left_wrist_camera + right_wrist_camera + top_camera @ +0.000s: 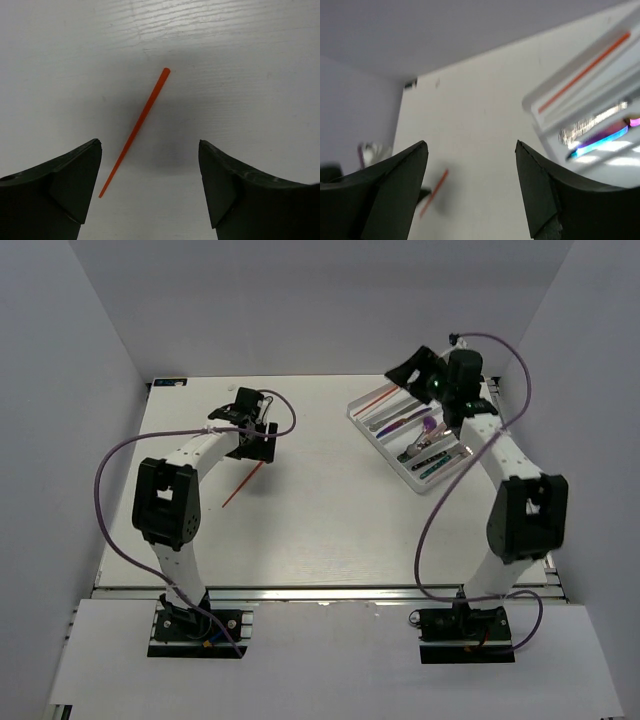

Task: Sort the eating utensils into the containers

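A thin red-orange utensil [137, 127] lies loose on the white table, slanting between my left gripper's [150, 145] open fingers and closer to the left one. From above, that utensil [243, 483] sits just in front of the left gripper [258, 448]. The white tray [357, 410] stands at the back right. It holds another red-orange stick [378, 398] in its far compartment and several silver and purple-teal utensils [425, 435] in the others. My right gripper [405, 370] hovers open and empty over the tray's far corner. In the right wrist view the tray [535, 102] shows blurred.
Grey walls close in the table on the left, back and right. A metal rail [320, 590] runs along the near edge by the arm bases. Purple cables loop beside both arms.
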You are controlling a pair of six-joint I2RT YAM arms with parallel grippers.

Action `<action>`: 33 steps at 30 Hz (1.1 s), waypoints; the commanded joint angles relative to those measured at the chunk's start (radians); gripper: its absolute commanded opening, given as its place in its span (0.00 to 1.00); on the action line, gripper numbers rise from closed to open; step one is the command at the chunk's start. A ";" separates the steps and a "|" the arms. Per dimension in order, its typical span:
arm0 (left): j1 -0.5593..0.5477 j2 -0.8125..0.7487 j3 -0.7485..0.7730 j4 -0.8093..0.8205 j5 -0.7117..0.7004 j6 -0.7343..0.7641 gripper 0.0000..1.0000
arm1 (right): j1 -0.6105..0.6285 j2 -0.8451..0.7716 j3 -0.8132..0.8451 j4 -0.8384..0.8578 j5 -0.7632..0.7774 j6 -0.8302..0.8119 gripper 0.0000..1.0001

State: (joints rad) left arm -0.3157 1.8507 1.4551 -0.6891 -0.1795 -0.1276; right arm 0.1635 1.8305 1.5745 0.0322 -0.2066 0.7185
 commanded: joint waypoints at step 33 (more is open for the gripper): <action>-0.002 0.235 -0.081 0.165 0.092 0.080 0.08 | -0.001 -0.499 -0.645 0.115 -0.393 -0.179 0.75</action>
State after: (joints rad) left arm -0.2981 2.0514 1.4338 -0.4896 -0.0559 -0.0154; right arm 0.1650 1.3525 0.9455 0.1081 -0.5797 0.5564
